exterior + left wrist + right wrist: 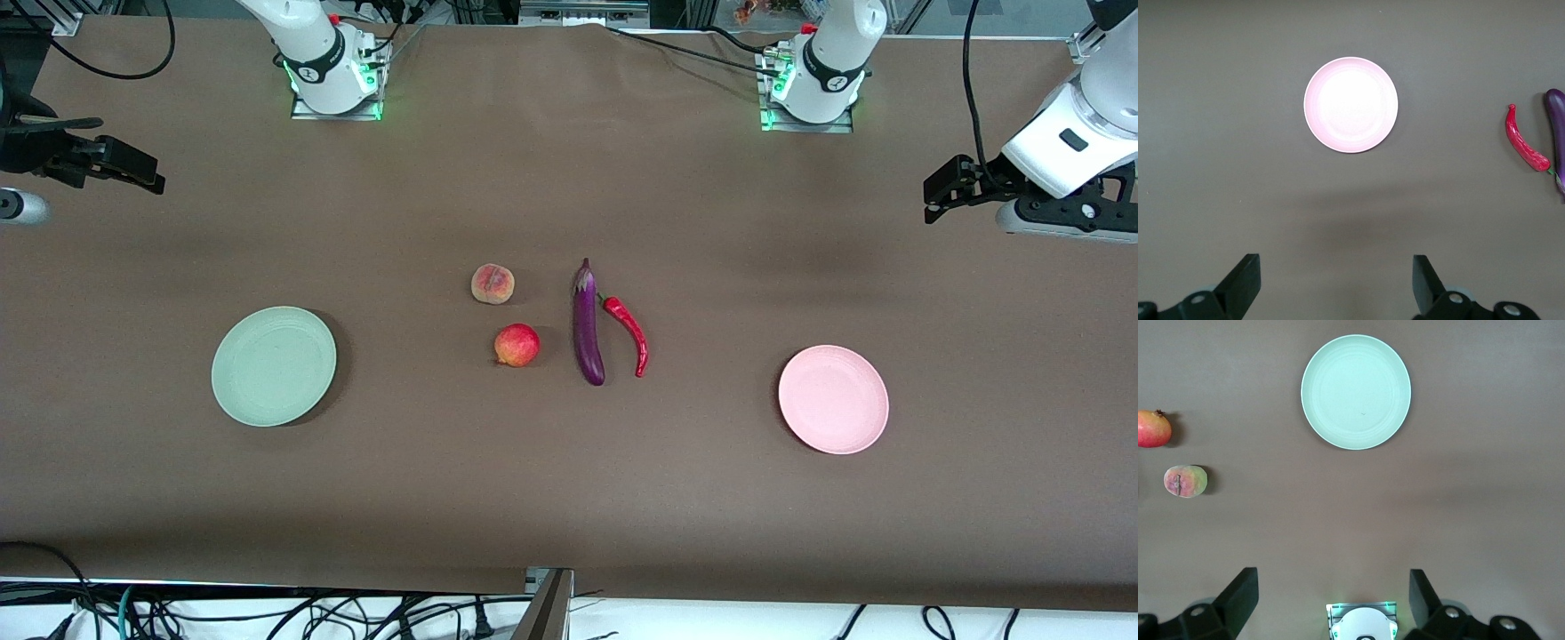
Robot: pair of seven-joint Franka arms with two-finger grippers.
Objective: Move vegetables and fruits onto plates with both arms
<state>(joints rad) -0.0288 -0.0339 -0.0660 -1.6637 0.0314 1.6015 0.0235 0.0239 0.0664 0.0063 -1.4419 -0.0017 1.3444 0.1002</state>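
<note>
Both arms are glossy white with rounded links. The right arm [311,44] and the left arm [836,53] each have a black ring with a small white mark near the base. Their bases sit on metal plates with green lights. Thin black cables run beside them. Each end effector, left [942,191] and right [133,169], is black with angular fingers.

Both white arms waited raised at the two ends of the table, the left gripper [933,197] with its black fingers [1245,280] spread wide apart and pointing downward, and the right gripper [147,176] likewise held high with its fingers [1241,597] parted.
</note>
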